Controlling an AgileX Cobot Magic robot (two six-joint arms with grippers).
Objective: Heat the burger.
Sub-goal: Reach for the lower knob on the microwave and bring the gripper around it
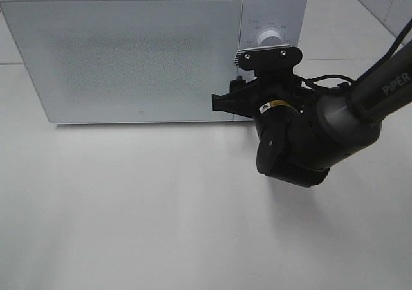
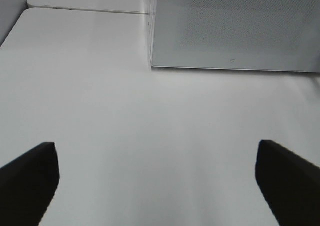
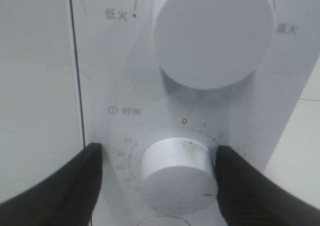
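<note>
A white microwave [image 1: 141,52] stands on the white table [image 1: 161,226] toward 12 o'clock in the high view, its frosted door [image 1: 129,58] closed and its control panel [image 1: 273,20] on the 3 o'clock side. The burger shows in no view, and whether it sits behind that door cannot be told. The right arm [image 1: 335,123] comes in from the 3 o'clock edge and brings the right gripper [image 3: 157,166] up against the panel. In the right wrist view its two black fingers [image 3: 65,186] straddle the lower timer knob [image 3: 175,178] with the jaws open: one finger stands clear of the knob with bare panel between them, the other lies just beside the knob's rim, and contact there cannot be made out. The knob's red mark sits at about 4 o'clock on its dial, with the red zero at 12. The upper power knob [image 3: 212,33] carries a red line near 12 o'clock. The left gripper [image 2: 157,161] hangs over bare table, jaws spread wide and holding nothing. Its dark fingertips [image 2: 30,181] sit far apart, the microwave's door ahead of them.
</note>
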